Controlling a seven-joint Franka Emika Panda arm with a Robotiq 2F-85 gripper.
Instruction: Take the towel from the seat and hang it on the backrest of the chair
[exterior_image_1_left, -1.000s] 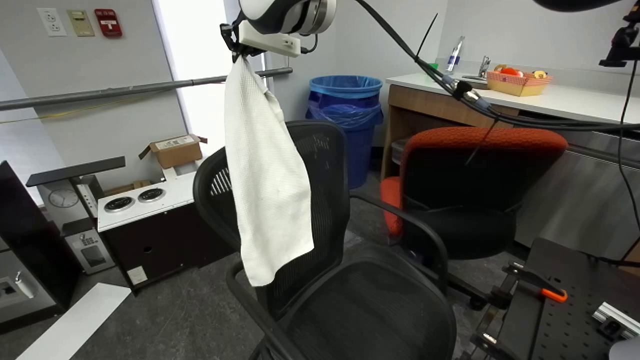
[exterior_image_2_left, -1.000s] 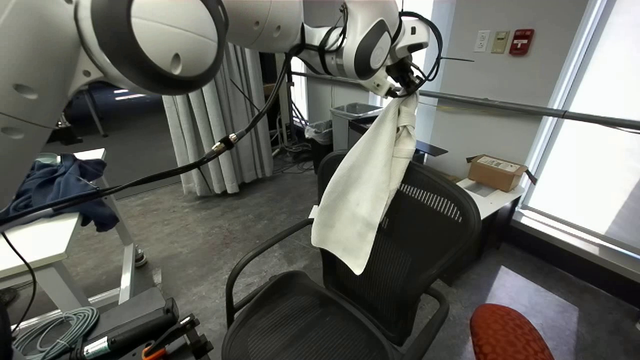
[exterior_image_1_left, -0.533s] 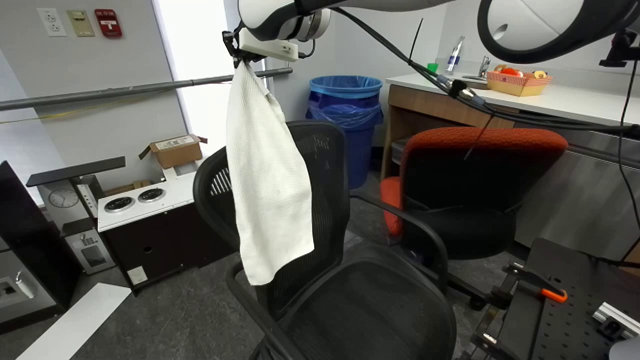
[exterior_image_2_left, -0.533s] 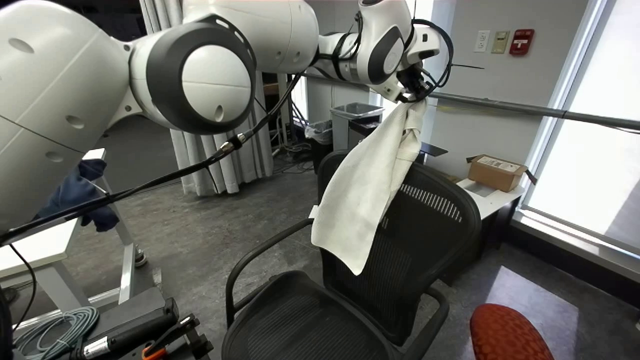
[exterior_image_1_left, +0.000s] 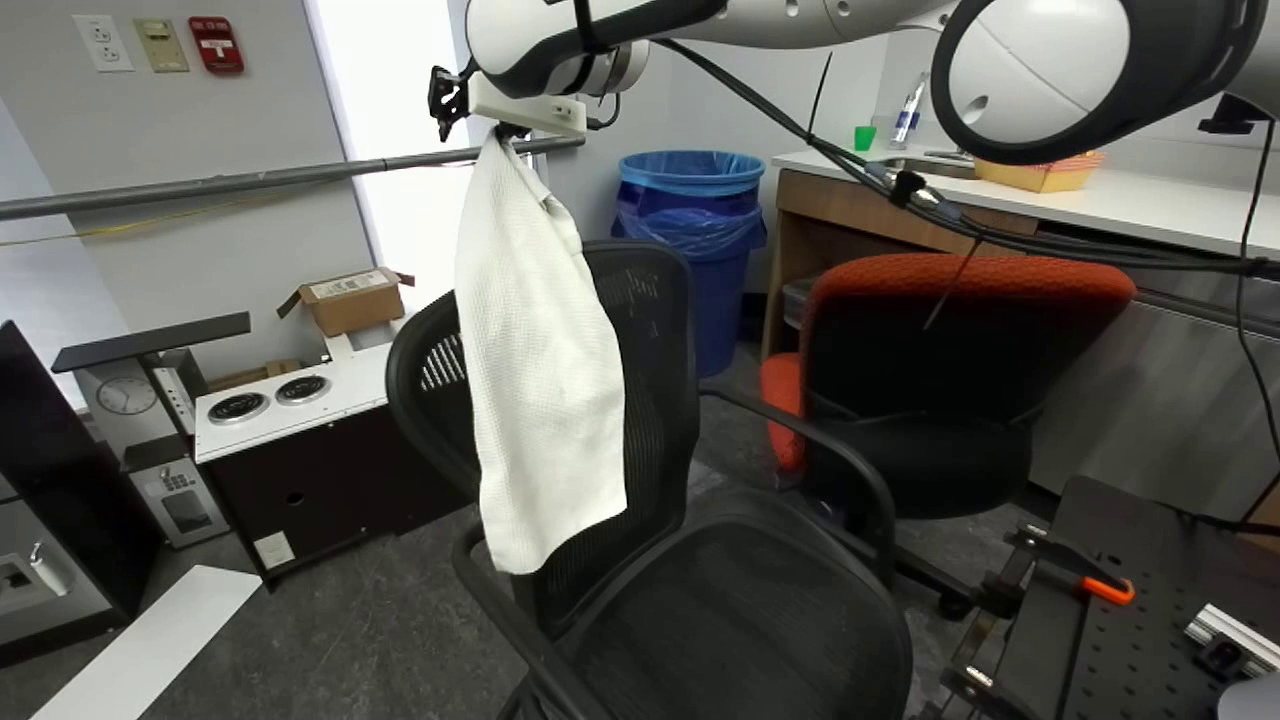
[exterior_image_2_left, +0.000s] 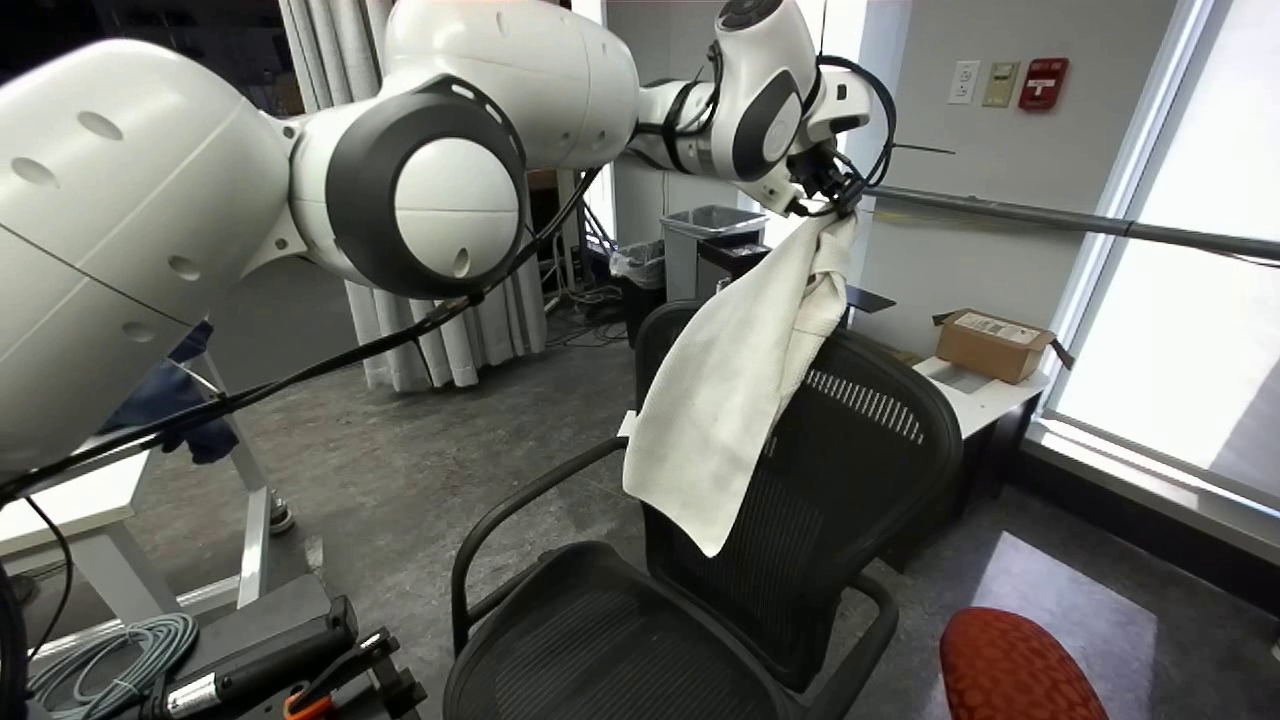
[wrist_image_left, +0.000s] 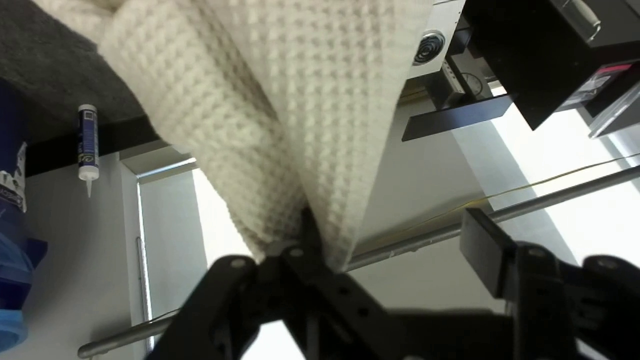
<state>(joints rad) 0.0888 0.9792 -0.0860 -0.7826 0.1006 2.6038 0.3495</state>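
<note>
A white textured towel (exterior_image_1_left: 545, 400) hangs in front of the mesh backrest (exterior_image_1_left: 645, 310) of the black chair. Its upper end rises above the backrest's rounded top to my gripper (exterior_image_1_left: 472, 125). In the wrist view the jaws of my gripper (wrist_image_left: 392, 230) stand wide apart. The towel (wrist_image_left: 320, 100) is bunched around one finger (wrist_image_left: 311, 232), while the opposite pad (wrist_image_left: 482, 250) is apart from it. Seen in an exterior view, the towel (exterior_image_2_left: 710, 420) crosses the backrest's top edge; whether any cloth lies behind it is hidden. The seat (exterior_image_1_left: 740, 620) lies bare below.
Armrests (exterior_image_1_left: 810, 440) flank the seat. An orange-red chair (exterior_image_1_left: 970, 280) stands beside the black one. Behind are a wall rail (exterior_image_1_left: 250, 182), a blue bin (exterior_image_1_left: 690, 260) and a toy stove (exterior_image_1_left: 300, 400). A black perforated table (exterior_image_1_left: 1150, 590) with a clamp is near the front.
The jaws have opened from their grip on the towel, one finger swinging away. The gripper and the towel's upper end have come down slightly.
</note>
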